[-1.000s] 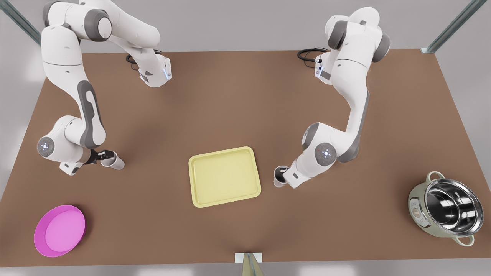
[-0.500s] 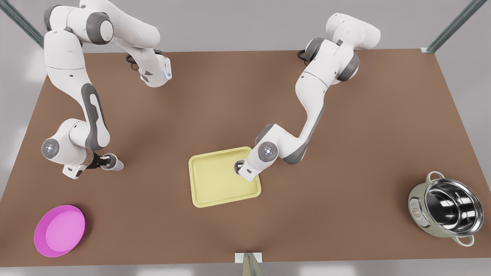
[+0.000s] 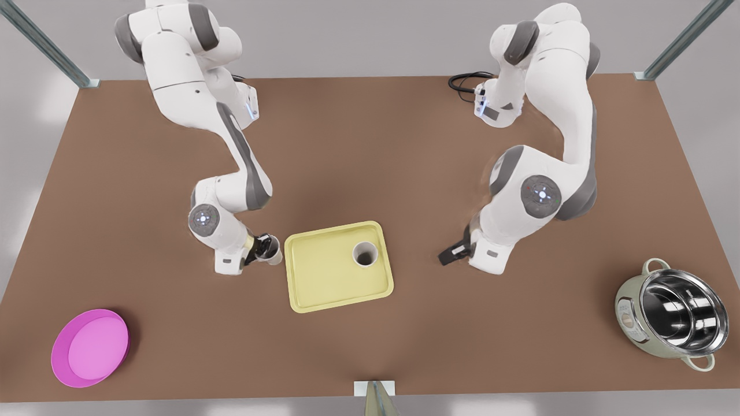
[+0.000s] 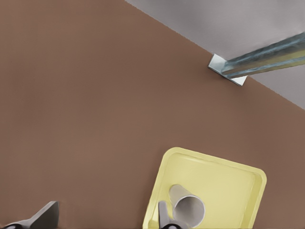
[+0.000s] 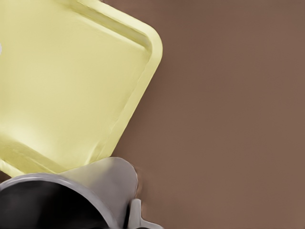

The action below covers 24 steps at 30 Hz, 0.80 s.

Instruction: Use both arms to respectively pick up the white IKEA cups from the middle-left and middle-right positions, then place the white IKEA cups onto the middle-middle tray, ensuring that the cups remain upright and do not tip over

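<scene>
On the tray (image 3: 324, 277), near its far corner toward the front view's right, one white cup (image 3: 365, 254) stood upright with its dark mouth open, touched by nothing. The second cup (image 3: 273, 255) was off the tray, just beside its edge toward the front view's left, gripped between the closed fingers of the right gripper (image 3: 265, 247); the right wrist view showed its rim (image 5: 71, 200) close to the tray's rounded corner. The left gripper (image 3: 452, 253) waited over the bare table (image 3: 370, 150) on the tray's other side, well apart from it, fingers (image 4: 47, 217) spread and holding nothing. My worry was the low raised rim: carried across too low, the held cup's base could catch it and tip on release. Too long a sweep might also knock the standing cup. A magenta dish (image 3: 89, 346) and steel pot (image 3: 673, 315) sat far off, out of the way.
</scene>
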Available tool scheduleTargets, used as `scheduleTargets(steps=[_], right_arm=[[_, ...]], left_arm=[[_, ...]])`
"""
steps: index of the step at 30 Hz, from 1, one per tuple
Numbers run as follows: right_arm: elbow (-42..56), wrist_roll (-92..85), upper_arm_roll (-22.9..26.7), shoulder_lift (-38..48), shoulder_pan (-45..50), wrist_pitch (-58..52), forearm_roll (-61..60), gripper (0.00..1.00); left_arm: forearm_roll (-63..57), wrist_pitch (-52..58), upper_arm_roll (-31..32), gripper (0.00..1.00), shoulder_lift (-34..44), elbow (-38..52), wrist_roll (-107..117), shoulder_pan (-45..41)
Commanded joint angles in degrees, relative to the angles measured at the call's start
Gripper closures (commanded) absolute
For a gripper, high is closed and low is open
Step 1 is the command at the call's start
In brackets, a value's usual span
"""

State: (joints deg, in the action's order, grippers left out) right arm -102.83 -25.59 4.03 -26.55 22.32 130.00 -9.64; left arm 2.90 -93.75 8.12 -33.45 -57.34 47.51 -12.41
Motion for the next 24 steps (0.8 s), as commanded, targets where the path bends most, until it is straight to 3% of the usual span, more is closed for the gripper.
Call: scheduleTargets(steps=[1,2,3,4,6,15,16,17,24], right_arm=[[2.0,38.3,0.0,-1.1,3.4,1.8,-1.0,0.79],[2.9,41.1,0.0,-1.4,4.8,2.0,-1.1,0.79],[4.0,43.5,0.0,-2.3,6.2,2.6,-1.0,0.79],[5.6,45.7,0.1,-3.8,7.2,3.2,-0.9,0.79],[7.5,47.2,0.1,-6.0,8.4,4.4,-0.8,0.79],[12.9,49.8,0.2,-13.2,10.4,4.8,-0.5,0.79],[13.0,49.7,0.2,-13.4,10.3,4.8,-0.5,0.61],[13.0,49.7,0.3,-13.4,10.4,4.8,0.3,0.00],[13.3,49.2,0.3,-13.4,10.3,4.0,1.1,0.00]], left_arm=[[-6.7,23.0,0.0,0.00,3.6,0.1,-38.6,5.6],[-8.3,24.4,-0.3,0.00,5.4,-0.4,-43.7,6.6],[-9.0,12.2,-5.4,0.00,18.1,-18.2,-47.3,3.9],[-9.0,10.4,-7.2,0.00,19.7,-21.3,-47.2,2.0],[-9.0,10.8,-7.0,0.00,16.3,-20.4,-47.1,1.8],[-6.9,13.9,-6.8,0.00,15.4,-20.9,-47.6,3.2],[-6.2,13.2,-6.8,0.00,15.4,-20.9,-47.6,3.2],[-2.9,13.3,-6.8,0.00,15.3,-21.0,-49.1,4.9],[-2.9,14.0,-6.6,0.00,15.2,-21.0,-48.7,4.4]])
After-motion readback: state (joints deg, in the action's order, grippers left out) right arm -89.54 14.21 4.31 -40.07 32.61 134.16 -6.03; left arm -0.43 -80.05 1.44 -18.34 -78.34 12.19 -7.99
